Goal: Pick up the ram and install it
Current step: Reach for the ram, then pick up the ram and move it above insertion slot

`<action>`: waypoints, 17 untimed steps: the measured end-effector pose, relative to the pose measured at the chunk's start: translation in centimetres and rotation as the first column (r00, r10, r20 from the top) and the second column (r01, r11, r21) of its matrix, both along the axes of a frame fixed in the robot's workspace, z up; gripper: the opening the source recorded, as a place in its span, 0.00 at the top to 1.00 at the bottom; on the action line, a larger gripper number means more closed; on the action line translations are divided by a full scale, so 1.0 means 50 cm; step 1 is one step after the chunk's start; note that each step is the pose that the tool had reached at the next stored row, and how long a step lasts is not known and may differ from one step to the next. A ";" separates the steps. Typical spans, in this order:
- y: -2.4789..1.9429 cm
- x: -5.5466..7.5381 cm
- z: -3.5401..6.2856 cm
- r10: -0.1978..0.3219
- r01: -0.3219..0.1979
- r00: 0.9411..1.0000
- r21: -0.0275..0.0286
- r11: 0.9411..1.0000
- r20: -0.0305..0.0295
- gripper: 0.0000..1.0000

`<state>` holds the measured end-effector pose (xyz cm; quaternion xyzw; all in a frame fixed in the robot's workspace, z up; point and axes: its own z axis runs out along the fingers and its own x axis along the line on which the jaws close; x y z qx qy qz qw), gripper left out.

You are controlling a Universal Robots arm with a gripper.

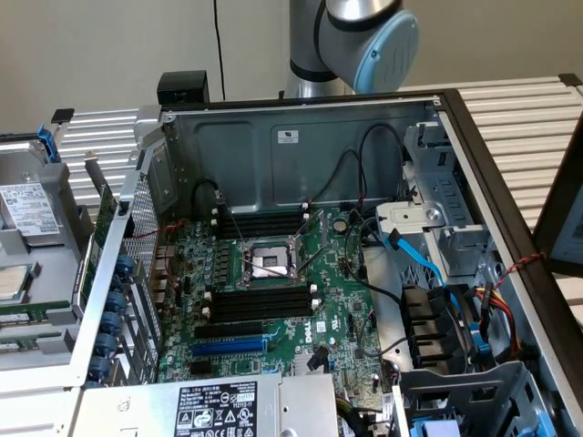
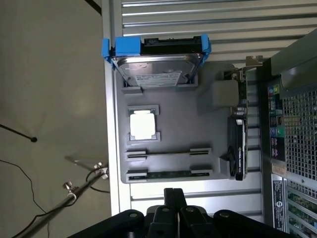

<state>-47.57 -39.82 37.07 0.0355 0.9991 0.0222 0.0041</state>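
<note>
In the wrist view the ram (image 2: pixel 168 173), a long dark green stick, lies in the nearer of two holders on a grey tray (image 2: pixel 208 124). The other holder (image 2: pixel 168 151) has a ram stick too. My gripper (image 2: pixel 173 194) hovers well above the tray, close to its edge on the ram's side. Its black fingers are pressed together with nothing between them. In the exterior view the open computer case (image 1: pixel 301 146) shows the motherboard, with bare black memory slots (image 1: pixel 260 305) beside the processor socket (image 1: pixel 269 262). A joint of my arm (image 1: pixel 364 36) stands behind the case.
On the tray also sit a hard drive in a blue caddy (image 2: pixel 156 62), a processor chip (image 2: pixel 143 124) and an expansion card on edge (image 2: pixel 237 148). Black and blue cables (image 1: pixel 419 259) cross the case on the exterior view's right. A blue expansion slot (image 1: pixel 228 348) lies near the power supply.
</note>
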 end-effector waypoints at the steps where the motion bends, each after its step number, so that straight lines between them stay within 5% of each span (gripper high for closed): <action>1: 0.0000 -0.001 0.000 0.000 0.000 1.000 -0.003 1.000 0.000 0.90; 7: 0.0000 -0.002 0.000 0.002 -0.002 1.000 -0.006 1.000 0.000 0.90; 10: 0.0001 -0.003 -0.001 0.046 -0.046 0.999 -0.006 0.999 0.000 0.90; 17: 0.0001 -0.002 -0.004 0.172 -0.172 0.985 -0.006 0.985 0.000 0.90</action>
